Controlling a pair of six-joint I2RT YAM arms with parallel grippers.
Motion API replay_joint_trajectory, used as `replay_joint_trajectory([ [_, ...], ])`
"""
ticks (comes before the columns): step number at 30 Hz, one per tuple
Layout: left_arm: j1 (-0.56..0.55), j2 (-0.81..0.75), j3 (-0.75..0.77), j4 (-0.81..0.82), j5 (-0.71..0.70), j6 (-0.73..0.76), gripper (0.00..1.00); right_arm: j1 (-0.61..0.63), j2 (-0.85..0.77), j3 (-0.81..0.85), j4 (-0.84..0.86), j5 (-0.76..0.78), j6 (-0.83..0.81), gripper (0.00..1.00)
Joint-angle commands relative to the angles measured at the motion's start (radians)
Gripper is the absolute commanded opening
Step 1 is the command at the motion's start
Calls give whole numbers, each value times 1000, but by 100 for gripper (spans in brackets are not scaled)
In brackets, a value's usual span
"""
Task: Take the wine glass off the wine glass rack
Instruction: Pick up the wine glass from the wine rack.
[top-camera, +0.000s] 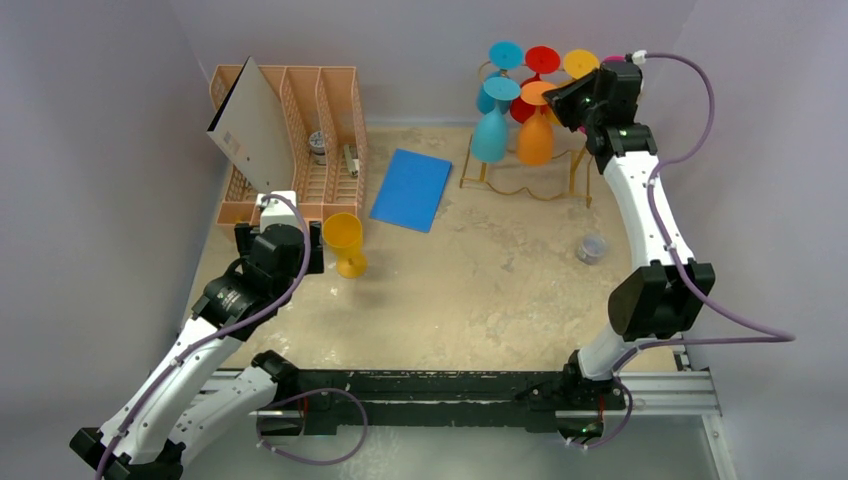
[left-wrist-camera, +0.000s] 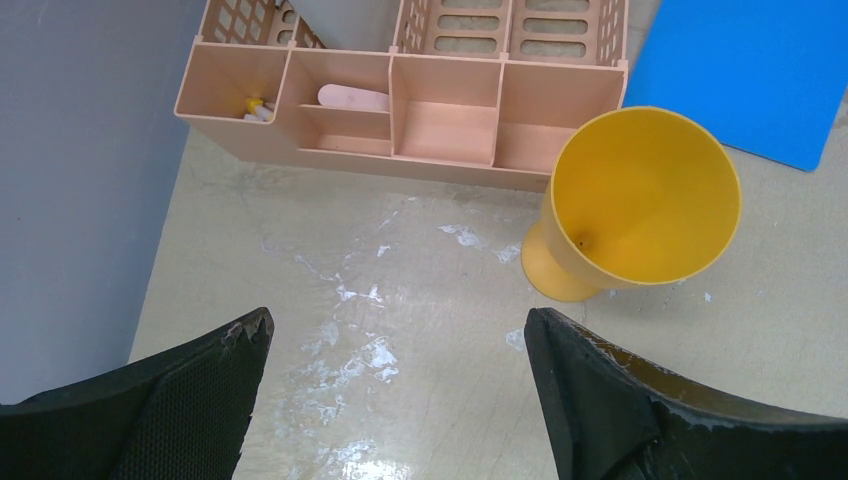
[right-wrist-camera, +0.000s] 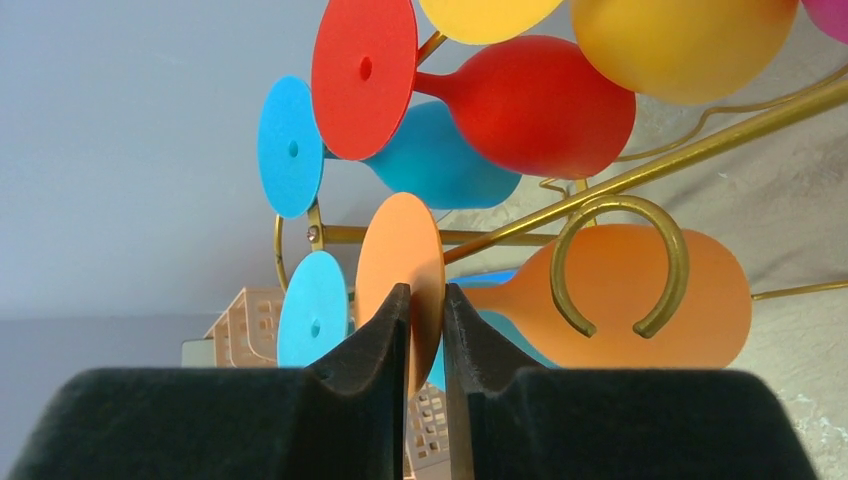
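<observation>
Fingers around orange wine glass's disc foot, right tool (right-wrist-camera: 425, 295).

In the right wrist view the foot of the orange wine glass (right-wrist-camera: 620, 290) is partly hidden between the fingers of the right gripper (right-wrist-camera: 426, 310), and a magenta glass (right-wrist-camera: 830, 12) is cut to a sliver by the top corner. From above, that gripper's tips show at the orange glass's foot. The grey object (top-camera: 592, 248) on the table (top-camera: 480, 290) and the yellow-white bits (left-wrist-camera: 255, 105) in the peach organizer (left-wrist-camera: 440, 165) are too small to identify.
</observation>
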Motion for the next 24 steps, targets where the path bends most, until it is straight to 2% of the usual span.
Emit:
replay_joint_trajectory([
  [1,4,-4,11,7,-13,7,95,0,-44,-33,0,-9,18,18],
  [5,5,-4,12,8,-13,7,95,-1,-54,-55,25,-2,43,29],
  [7,5,-4,12,8,-11,7,95,-5,-54,-64,40,-1,57,29],
  [14,5,-5,11,7,-14,7,95,-4,-50,-75,72,5,85,21],
  [18,5,-7,11,7,-13,7,95,-4,-61,-86,78,16,86,22],
  [22,5,-7,11,8,-12,7,95,-4,-75,-88,69,43,72,31],
  [24,5,-8,11,8,-10,7,95,-5,-79,-91,71,49,67,29],
])
